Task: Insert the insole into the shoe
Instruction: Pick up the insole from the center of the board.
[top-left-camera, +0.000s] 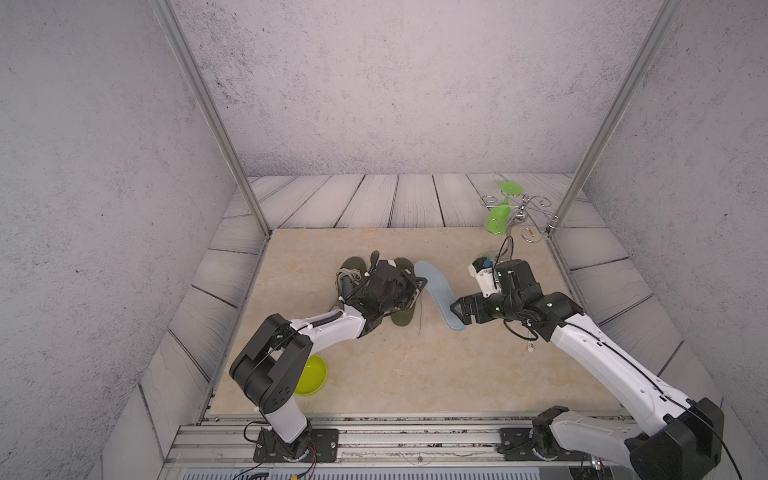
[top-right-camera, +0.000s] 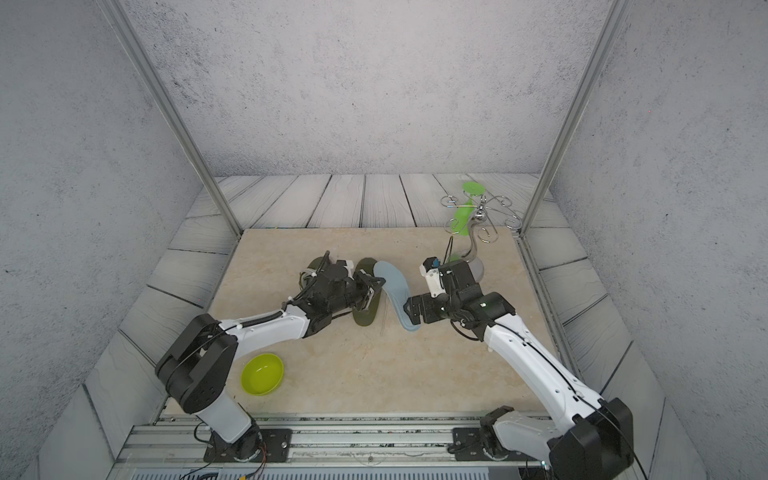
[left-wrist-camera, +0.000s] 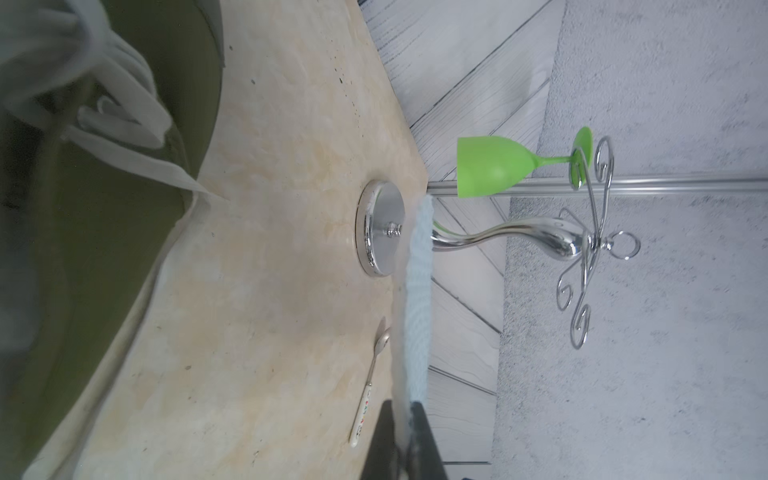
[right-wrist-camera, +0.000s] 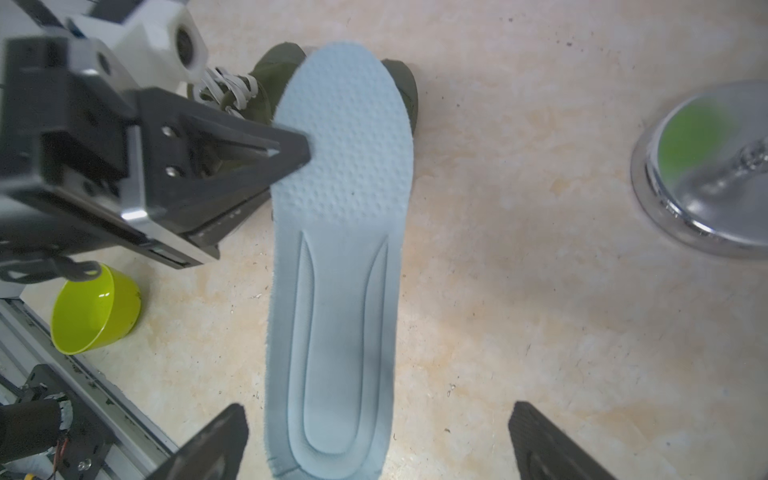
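The light blue insole is held above the beige tabletop in both top views, its toe end over the olive green shoe with white laces. My left gripper is shut on the insole's side edge near the toe; the left wrist view shows the insole edge-on between the fingers. The left arm hides most of the shoe. In the right wrist view my right gripper stands open, its fingers apart on either side of the insole's heel and not touching it.
A yellow-green bowl sits at the front left. A chrome glass rack holding a green wine glass stands at the back right. A spoon lies right of the insole.
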